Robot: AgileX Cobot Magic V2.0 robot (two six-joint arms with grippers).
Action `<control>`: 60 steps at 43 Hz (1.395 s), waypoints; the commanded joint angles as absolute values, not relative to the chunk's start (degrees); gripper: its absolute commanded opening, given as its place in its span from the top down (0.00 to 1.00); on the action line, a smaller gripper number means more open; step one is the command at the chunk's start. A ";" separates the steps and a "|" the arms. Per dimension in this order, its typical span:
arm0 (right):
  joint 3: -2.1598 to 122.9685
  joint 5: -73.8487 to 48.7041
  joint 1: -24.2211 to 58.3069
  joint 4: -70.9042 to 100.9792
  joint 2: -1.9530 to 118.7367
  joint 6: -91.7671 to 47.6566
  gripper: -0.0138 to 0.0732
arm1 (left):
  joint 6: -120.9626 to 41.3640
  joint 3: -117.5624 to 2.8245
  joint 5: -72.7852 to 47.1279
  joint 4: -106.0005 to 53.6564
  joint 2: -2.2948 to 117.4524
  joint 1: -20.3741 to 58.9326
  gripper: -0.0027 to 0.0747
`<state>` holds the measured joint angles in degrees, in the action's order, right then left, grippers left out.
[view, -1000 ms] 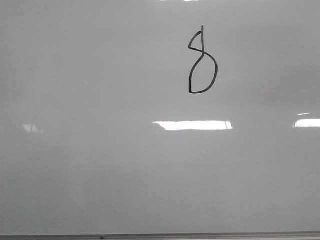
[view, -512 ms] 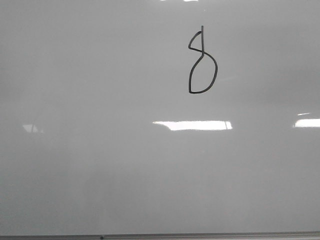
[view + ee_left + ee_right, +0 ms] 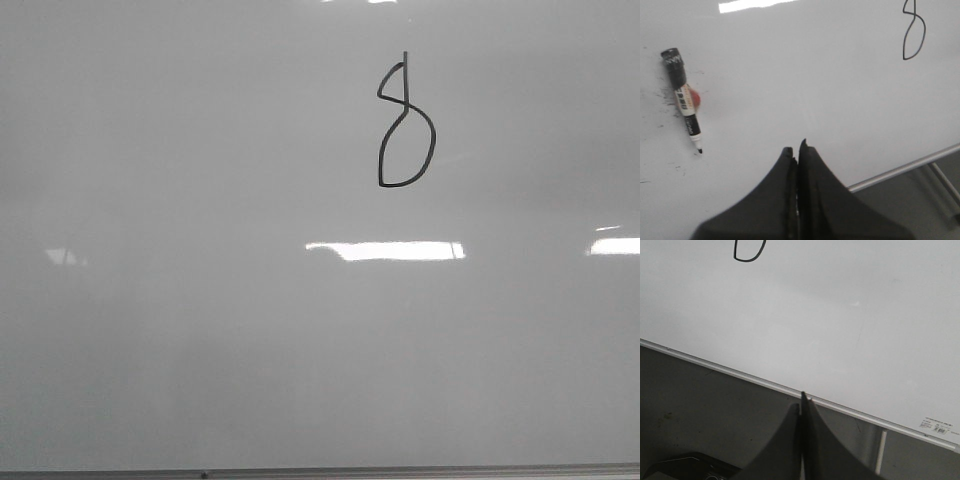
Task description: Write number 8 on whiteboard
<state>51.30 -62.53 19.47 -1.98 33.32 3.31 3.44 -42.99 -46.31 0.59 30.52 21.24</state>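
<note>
Number 8 (image 3: pixel 405 125): is being shown drawn in black on the upper right part of the whiteboard (image 3: pixel 200 330), unchanged from the earlier frames.
Marker (image 3: pixel 684 97): is being left lying uncapped on the board, its label too blurred to be read.
Left gripper (image 3: pixel 796 152): fingers are being held pressed together, nothing gripped.
Right gripper (image 3: pixel 802 402): fingers are being held closed and empty over the board's metal edge (image 3: pixel 760 381).
Sticker (image 3: pixel 935 426): print cannot be read.

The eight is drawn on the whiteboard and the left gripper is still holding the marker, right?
Not quite. The number 8 is on the whiteboard, but the left gripper is shut on nothing; the left wrist view shows the marker lying loose on the board.
</note>
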 commanded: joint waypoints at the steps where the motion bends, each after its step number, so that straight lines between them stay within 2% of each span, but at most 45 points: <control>1: 52.72 -59.20 19.13 -3.01 33.41 2.99 0.92 | 3.23 -41.53 -37.86 0.79 27.80 18.30 0.99; 11: 52.72 -59.35 19.13 -3.01 33.41 2.99 0.92 | 3.23 -22.39 -15.54 0.00 15.34 9.74 0.99; 22: 52.72 -59.35 19.13 -3.01 33.41 2.99 0.92 | 3.23 -5.49 0.00 0.00 2.87 3.98 0.99; 35: 52.72 -59.35 19.13 -3.01 33.41 2.99 0.92 | 3.23 1.18 5.40 0.00 -1.02 1.26 0.99; 60: 52.72 -59.55 19.13 -3.01 33.41 2.99 0.92 | 3.23 1.15 5.26 0.00 -1.24 -1.27 0.99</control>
